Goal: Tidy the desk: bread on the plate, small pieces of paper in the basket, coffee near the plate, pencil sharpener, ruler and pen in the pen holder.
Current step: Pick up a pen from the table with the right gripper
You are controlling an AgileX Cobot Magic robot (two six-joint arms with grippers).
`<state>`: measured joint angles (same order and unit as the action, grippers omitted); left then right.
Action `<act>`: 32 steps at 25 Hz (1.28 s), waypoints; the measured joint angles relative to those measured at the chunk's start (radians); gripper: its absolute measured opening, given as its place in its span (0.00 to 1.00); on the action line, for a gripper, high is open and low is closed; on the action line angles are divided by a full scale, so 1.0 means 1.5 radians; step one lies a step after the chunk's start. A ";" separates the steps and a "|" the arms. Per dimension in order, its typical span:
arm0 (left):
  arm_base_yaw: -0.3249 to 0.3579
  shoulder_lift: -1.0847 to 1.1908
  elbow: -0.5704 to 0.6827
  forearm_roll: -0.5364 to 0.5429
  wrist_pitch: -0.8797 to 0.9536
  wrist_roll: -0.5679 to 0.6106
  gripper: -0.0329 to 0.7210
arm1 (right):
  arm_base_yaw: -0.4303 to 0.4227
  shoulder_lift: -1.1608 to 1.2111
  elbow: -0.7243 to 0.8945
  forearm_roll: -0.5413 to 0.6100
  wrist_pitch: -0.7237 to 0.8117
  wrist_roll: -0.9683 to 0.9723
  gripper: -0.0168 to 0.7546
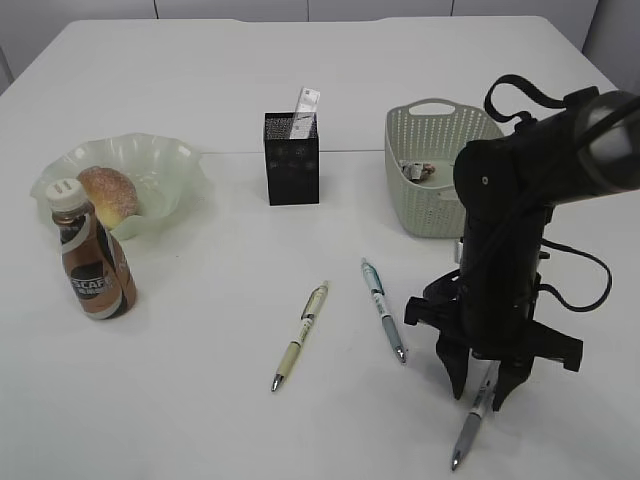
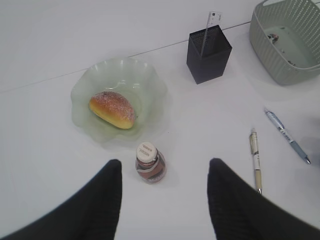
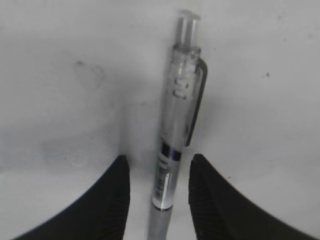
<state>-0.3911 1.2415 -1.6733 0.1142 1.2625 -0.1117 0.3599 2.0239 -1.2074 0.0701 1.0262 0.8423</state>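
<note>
Pale grey flat wall panels [image 1: 230, 8], divided by thin vertical seams, are seen far behind the right claw [image 1: 480, 395]; a darker grey panel [image 1: 618, 30] is shown behind it, rightward.

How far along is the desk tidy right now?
Done: bread on the plate, coffee beside it, ruler in the pen holder, paper in the basket. In hand: right gripper, jaws straddling a clear pen on the desk. Left: three pens, including a yellow pen and a blue pen.

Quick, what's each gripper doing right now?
Left gripper: open, holding nothing.
Right gripper: open, jaws either side of the clear plastic pen lying on the desk, not clamped.
</note>
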 joint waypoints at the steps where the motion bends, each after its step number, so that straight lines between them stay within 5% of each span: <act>1: 0.000 0.000 0.000 0.000 0.000 0.000 0.58 | 0.000 0.003 0.000 0.004 0.000 0.000 0.40; 18: 0.000 0.000 0.000 0.002 0.001 0.000 0.55 | 0.000 0.007 -0.001 0.002 -0.061 -0.013 0.40; 32: 0.000 0.000 0.000 0.002 0.001 0.000 0.54 | 0.000 0.007 -0.001 -0.001 -0.065 -0.210 0.40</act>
<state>-0.3911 1.2415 -1.6733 0.1165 1.2641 -0.1117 0.3599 2.0343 -1.2092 0.0681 0.9290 0.5268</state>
